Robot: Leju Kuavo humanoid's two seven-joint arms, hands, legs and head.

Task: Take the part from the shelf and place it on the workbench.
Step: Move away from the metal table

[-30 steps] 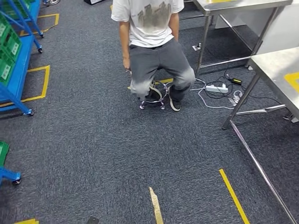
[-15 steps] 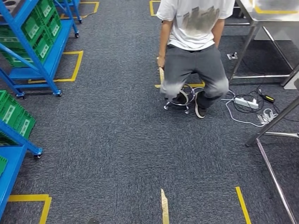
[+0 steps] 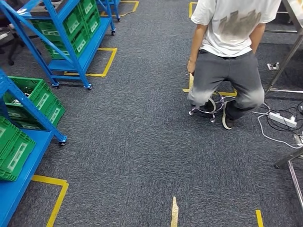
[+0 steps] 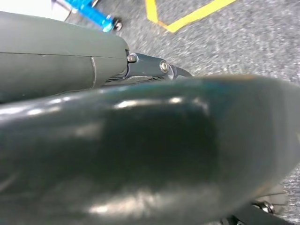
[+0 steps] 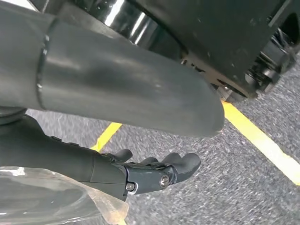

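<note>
The right hand (image 5: 116, 173) holds nothing, its dark fingers free; clear plastic lies along the wrist. The left hand (image 4: 148, 150) is a blur, its fingers' spread unreadable. Blue shelves (image 3: 71, 52) with green bins (image 3: 42, 101) stand left of a seated person (image 3: 228, 52).

Blue shelf (image 3: 76, 45), green bins (image 3: 42, 101), grey carpet (image 3: 136, 142), yellow floor tape (image 3: 57, 201).
</note>
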